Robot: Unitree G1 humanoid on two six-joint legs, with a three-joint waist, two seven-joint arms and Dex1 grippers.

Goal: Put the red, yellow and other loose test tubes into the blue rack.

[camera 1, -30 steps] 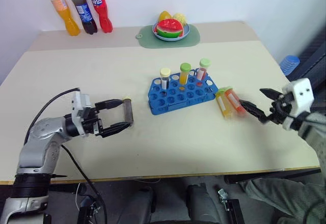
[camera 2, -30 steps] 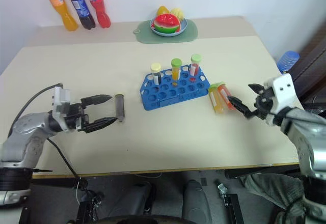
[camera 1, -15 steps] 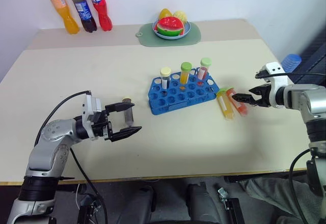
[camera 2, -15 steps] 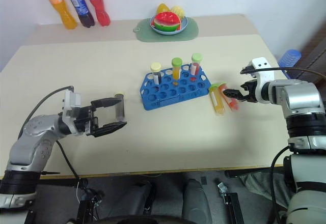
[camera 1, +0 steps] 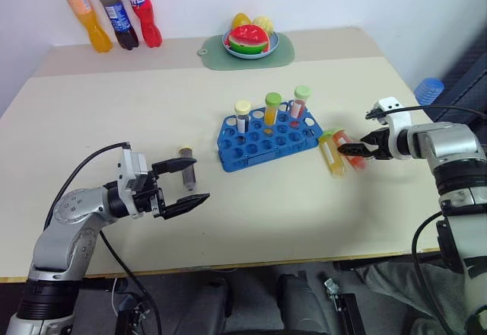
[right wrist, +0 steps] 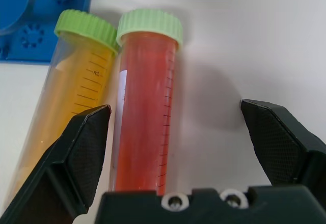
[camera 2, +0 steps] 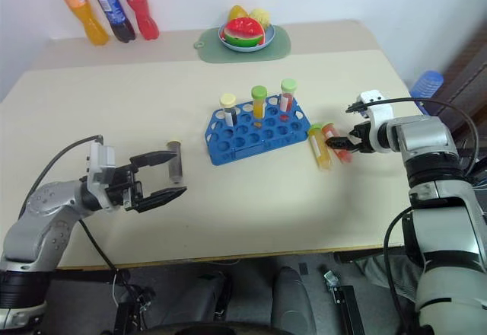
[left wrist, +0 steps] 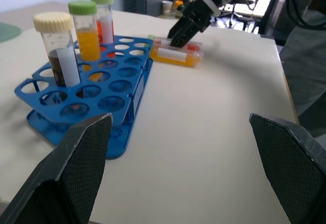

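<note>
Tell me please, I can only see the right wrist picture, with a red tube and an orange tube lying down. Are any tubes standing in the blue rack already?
Observer: Yes, three stand upright in the blue rack: a cream-capped dark tube, an orange tube and a red tube, both green-capped.
Operator: Is anything else loose?
Observer: One loose dark tube is on the table, on the rack's other side from your two, by the left gripper.
Operator: Is that gripper holding it?
Observer: No. It is open, with nothing clamped between its fingers.
</note>
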